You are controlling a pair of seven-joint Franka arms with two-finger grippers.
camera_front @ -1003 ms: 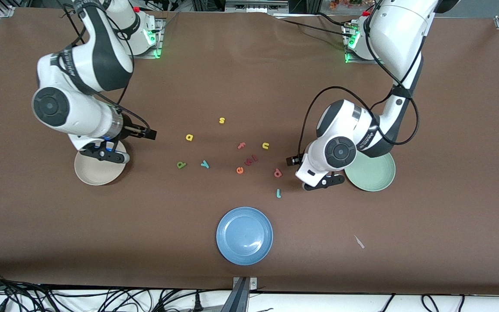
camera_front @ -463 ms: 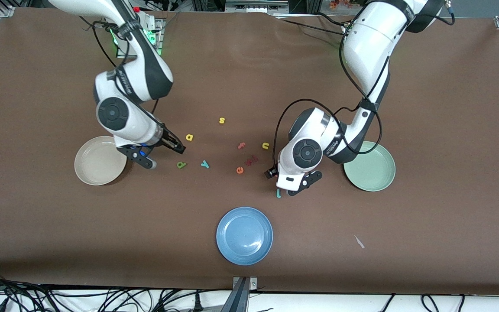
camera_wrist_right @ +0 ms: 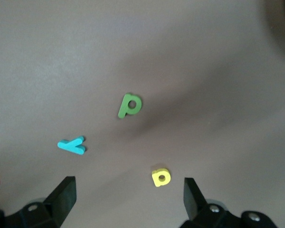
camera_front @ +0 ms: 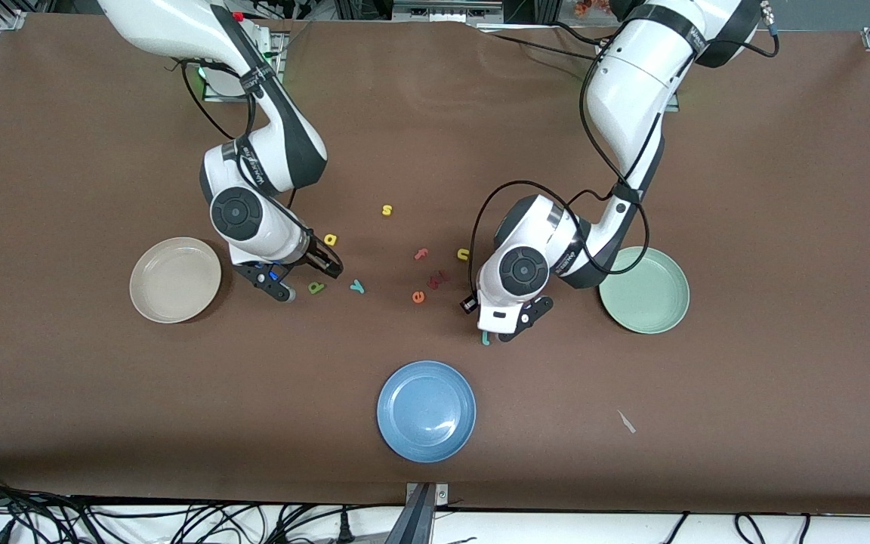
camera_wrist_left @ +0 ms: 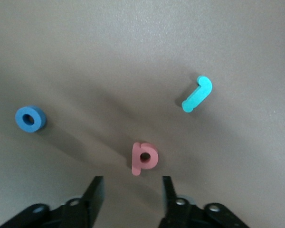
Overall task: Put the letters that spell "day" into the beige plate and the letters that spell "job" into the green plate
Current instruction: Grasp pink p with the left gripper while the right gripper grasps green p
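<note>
Both grippers hang low over the scattered letters. My left gripper [camera_front: 471, 303] [camera_wrist_left: 131, 197] is open, its jaws part-way in with nothing between them; the salmon b [camera_wrist_left: 145, 158] lies just ahead of its fingertips. The teal j [camera_wrist_left: 198, 94] [camera_front: 485, 338] and blue o [camera_wrist_left: 30, 118] lie close by. My right gripper [camera_front: 327, 262] [camera_wrist_right: 128, 197] is wide open over the yellow a [camera_wrist_right: 161, 177] [camera_front: 330, 239], with the olive d [camera_wrist_right: 129, 105] [camera_front: 316, 288] and teal y [camera_wrist_right: 72, 145] [camera_front: 358, 285] beside it. The beige plate [camera_front: 174, 279] and green plate [camera_front: 645, 289] hold nothing.
A blue plate [camera_front: 426, 410] sits nearer the front camera than the letters. Other letters lie between the grippers: yellow s [camera_front: 387, 210], pink f [camera_front: 421, 254], yellow u [camera_front: 463, 255], orange e [camera_front: 418, 297]. A white scrap [camera_front: 626, 421] lies toward the left arm's end.
Both arms have swung from their plates in toward the letters and come down low. The left gripper's jaws have narrowed; the right's stayed wide.
</note>
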